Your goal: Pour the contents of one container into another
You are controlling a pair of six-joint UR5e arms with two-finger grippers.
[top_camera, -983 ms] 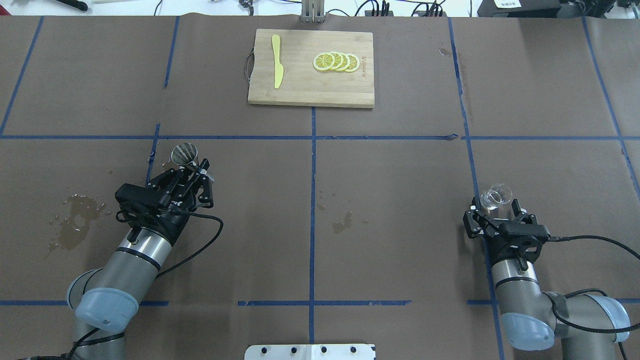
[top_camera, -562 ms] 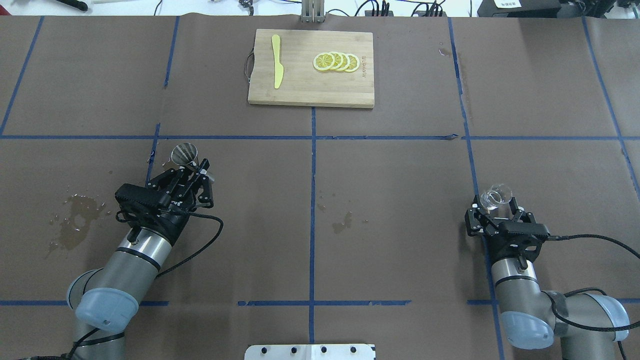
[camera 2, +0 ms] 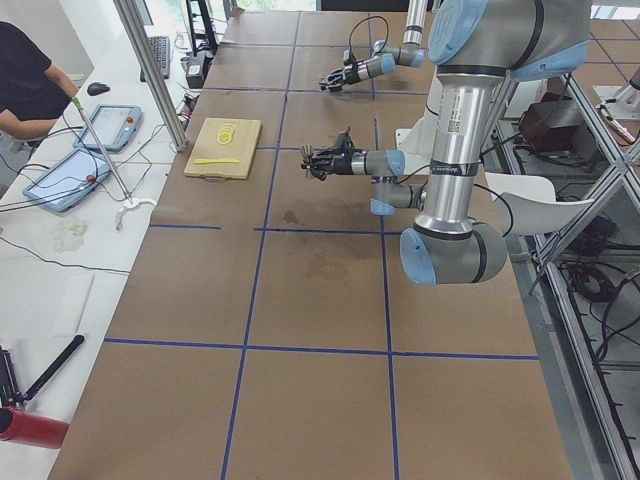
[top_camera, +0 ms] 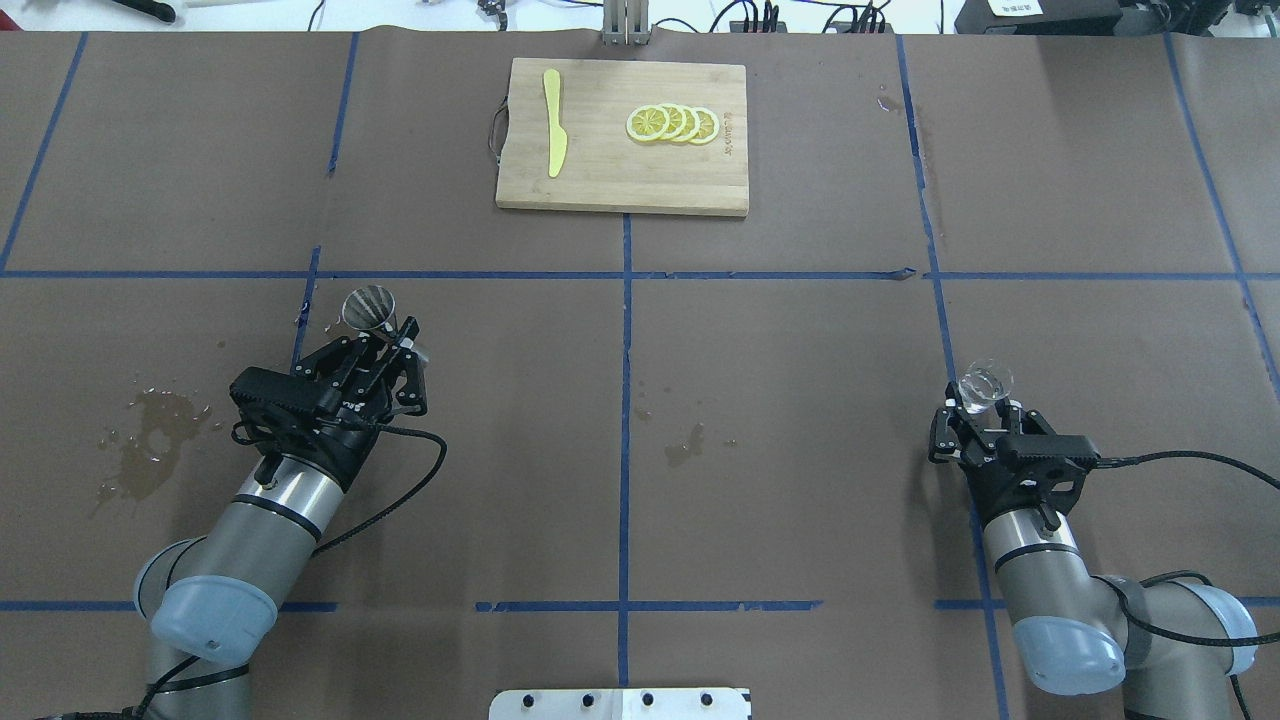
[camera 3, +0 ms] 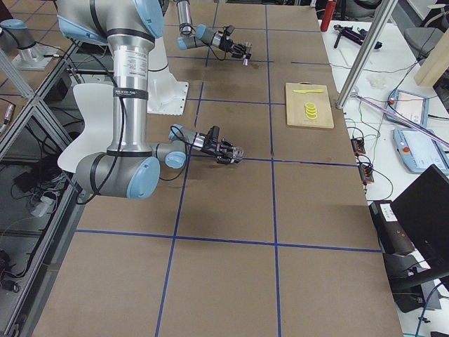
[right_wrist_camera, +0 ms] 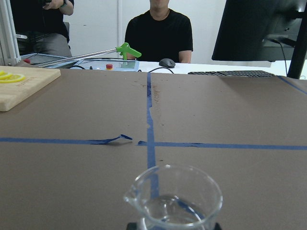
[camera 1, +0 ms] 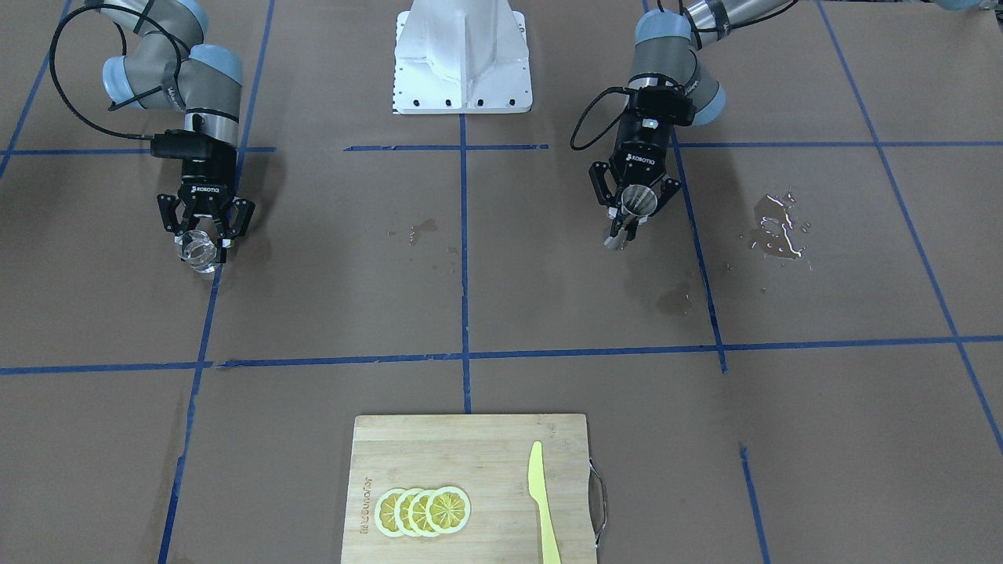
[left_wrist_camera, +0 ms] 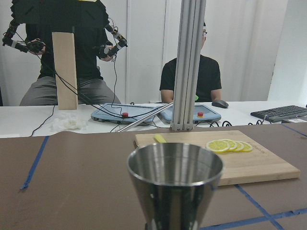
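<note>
My left gripper [top_camera: 392,340] is shut on the waist of the steel jigger [top_camera: 370,307], which stands upright with its open cone up at the left of the table. The left wrist view shows the jigger [left_wrist_camera: 175,182] close up, and the front view shows the jigger [camera 1: 639,202] in the left gripper [camera 1: 631,218]. At the right of the table, my right gripper [top_camera: 985,412] is shut on the small clear glass cup [top_camera: 985,386]. The glass cup [right_wrist_camera: 175,199] is upright, with a little clear liquid at its bottom. The two containers are far apart.
A wooden cutting board [top_camera: 600,180] with lemon slices [top_camera: 672,123] and a yellow knife [top_camera: 554,122] lies at the far middle. Wet stains [top_camera: 150,440] mark the brown paper left of my left arm, and a smaller stain [top_camera: 685,447] marks the centre. People sit beyond the far edge.
My right gripper has shifted slightly left and forward with the glass cup. The left arm and the jigger have not moved.
</note>
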